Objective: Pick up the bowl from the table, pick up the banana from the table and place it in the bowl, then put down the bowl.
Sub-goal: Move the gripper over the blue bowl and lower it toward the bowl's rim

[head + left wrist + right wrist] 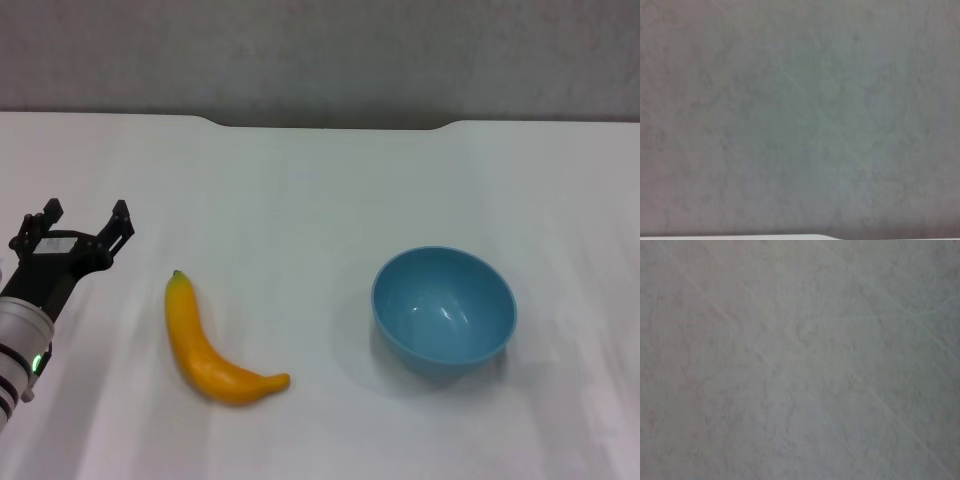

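Note:
The light-blue bowl [444,309] stands upright and empty on the white table [320,180], right of the middle. The yellow-orange banana [205,345] lies on the table to the bowl's left, its dark-green stem tip pointing away from me. My left gripper [85,222] is open and empty at the left edge of the head view, a short way left of the banana. My right gripper is out of view. Both wrist views show a grey wall.
The table's far edge has a shallow notch [330,124] in front of a grey wall [320,50]. A thin strip of the table edge [790,237] shows in the left wrist view.

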Robot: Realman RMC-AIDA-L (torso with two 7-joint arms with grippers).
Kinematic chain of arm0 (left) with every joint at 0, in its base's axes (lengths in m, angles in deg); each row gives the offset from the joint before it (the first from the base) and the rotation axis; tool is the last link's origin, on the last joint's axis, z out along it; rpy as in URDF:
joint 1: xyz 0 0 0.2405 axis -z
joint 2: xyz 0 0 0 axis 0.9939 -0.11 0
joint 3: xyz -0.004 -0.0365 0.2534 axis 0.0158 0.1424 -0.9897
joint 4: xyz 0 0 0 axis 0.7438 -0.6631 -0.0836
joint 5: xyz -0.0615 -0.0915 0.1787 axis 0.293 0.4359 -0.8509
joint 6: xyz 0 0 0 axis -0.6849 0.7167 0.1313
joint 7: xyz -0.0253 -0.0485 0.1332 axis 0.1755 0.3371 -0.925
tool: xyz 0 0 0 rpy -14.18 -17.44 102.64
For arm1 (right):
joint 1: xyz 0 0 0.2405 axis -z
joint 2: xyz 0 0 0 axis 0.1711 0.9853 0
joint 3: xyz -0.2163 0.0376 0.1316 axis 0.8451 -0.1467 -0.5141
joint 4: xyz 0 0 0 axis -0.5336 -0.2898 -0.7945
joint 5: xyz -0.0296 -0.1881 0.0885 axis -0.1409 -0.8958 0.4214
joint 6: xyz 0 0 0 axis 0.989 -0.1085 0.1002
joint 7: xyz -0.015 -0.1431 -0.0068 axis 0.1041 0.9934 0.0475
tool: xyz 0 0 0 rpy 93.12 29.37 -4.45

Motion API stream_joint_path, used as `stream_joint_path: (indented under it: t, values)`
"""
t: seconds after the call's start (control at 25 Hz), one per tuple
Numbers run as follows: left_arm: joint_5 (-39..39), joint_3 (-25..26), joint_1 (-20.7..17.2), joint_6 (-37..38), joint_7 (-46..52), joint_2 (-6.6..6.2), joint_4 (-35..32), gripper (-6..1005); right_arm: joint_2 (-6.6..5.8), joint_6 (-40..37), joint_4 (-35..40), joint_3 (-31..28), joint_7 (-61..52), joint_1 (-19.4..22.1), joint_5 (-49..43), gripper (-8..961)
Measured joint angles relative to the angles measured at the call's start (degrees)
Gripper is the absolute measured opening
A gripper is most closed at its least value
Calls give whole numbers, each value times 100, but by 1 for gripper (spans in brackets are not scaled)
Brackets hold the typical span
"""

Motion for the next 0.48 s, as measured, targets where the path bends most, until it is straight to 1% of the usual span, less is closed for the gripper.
stream_joint_path:
  t: [0.48]
  values:
    - [4, 2, -28, -42, 0, 0, 0, 891, 0, 3, 0, 9, 8, 2, 1, 584]
